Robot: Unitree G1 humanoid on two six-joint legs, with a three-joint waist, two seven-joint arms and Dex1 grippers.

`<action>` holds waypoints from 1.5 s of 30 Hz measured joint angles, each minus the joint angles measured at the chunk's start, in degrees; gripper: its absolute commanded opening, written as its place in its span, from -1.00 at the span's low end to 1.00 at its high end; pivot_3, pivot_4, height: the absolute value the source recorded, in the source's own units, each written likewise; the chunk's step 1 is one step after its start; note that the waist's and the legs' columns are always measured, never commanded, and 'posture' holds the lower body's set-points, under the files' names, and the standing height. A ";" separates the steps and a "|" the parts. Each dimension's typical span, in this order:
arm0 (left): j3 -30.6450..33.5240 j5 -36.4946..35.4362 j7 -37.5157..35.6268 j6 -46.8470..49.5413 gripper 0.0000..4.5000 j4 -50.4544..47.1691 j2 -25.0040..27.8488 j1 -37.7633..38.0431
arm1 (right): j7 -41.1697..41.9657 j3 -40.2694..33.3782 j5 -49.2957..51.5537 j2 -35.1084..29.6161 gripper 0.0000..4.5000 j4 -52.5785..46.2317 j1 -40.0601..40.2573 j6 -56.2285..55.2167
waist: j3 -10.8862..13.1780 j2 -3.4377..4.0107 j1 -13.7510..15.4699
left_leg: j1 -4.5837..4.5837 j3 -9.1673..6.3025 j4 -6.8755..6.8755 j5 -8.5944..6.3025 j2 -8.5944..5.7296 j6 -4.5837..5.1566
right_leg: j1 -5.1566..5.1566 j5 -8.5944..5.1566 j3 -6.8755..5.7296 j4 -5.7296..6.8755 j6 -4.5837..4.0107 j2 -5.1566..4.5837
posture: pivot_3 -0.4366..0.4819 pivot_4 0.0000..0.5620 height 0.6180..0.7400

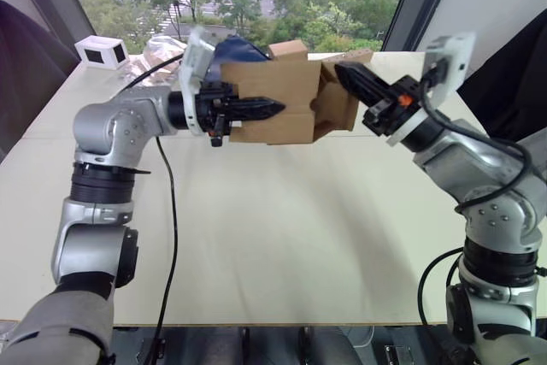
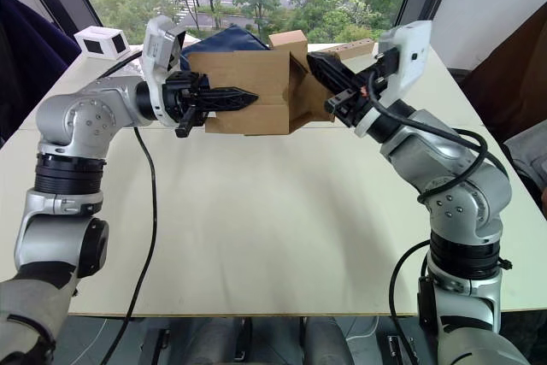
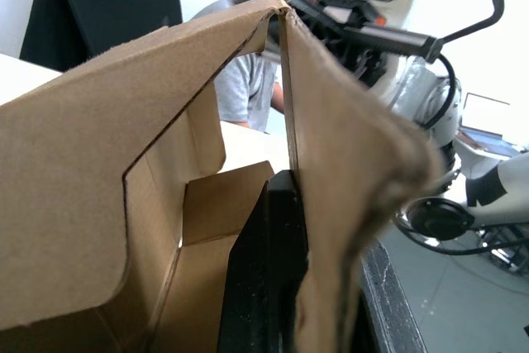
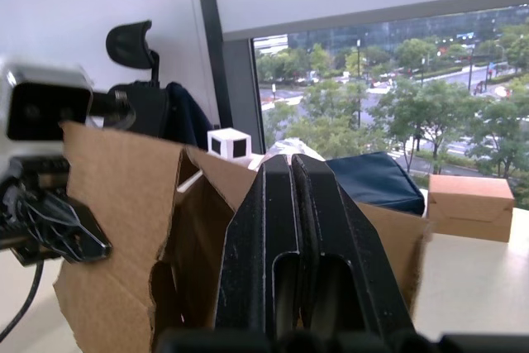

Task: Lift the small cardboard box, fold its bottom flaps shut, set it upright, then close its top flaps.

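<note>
Arms raised: left end effector pinches small cardboard box; right end effector pressed together.

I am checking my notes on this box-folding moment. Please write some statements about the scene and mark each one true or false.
1. The small cardboard box is held above the table. True.
2. The left gripper is open and away from the box. False: it is shut on a box wall.
3. The right gripper is at the box's flapped end. True.
4. The bottom flaps are all folded flat. False: they stand open.
5. A second brown box sits behind the held box. True.
</note>
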 measured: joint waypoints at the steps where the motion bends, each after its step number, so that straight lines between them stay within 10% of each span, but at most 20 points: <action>1: 0.00 0.00 -0.16 -0.05 -1.00 -0.08 -0.06 -0.12 | 0.86 1.31 -0.25 0.00 -0.99 -0.05 0.02 0.21 | 0.00 0.00 -0.05 | 0.00 0.00 0.00 0.00 0.00 0.00 | 0.00 0.00 0.00 0.00 0.00 0.00 | -0.05 -0.47 1.00; 17: 0.06 -0.47 -0.95 0.23 -1.00 -0.74 -0.81 -0.03 | 2.82 5.24 -2.12 0.82 -0.99 -2.79 2.09 0.85 | 0.00 0.00 -0.02 | -0.03 -0.01 0.00 0.00 0.01 0.00 | -0.03 0.00 0.00 0.00 0.00 0.00 | -0.05 -0.47 1.00; 27: 0.31 -0.65 -0.92 0.20 -1.00 -1.08 -0.23 1.58 | 2.05 -13.81 19.94 -8.82 -0.99 -9.81 16.07 4.11 | 0.01 -0.01 -0.11 | -0.09 -0.04 0.04 -0.01 0.05 0.02 | -0.02 0.00 -0.02 -0.03 0.00 0.00 | -0.05 -0.47 1.00; 45: 0.24 -2.79 0.20 2.82 -1.00 -4.61 -1.44 1.59 | 4.62 -0.41 8.53 -7.51 -0.99 -8.88 17.20 1.46 | 0.01 -0.01 -0.01 | -0.09 -0.04 0.04 -0.01 0.06 0.01 | -0.03 0.00 -0.01 -0.03 0.00 0.09 | -0.05 -0.47 1.00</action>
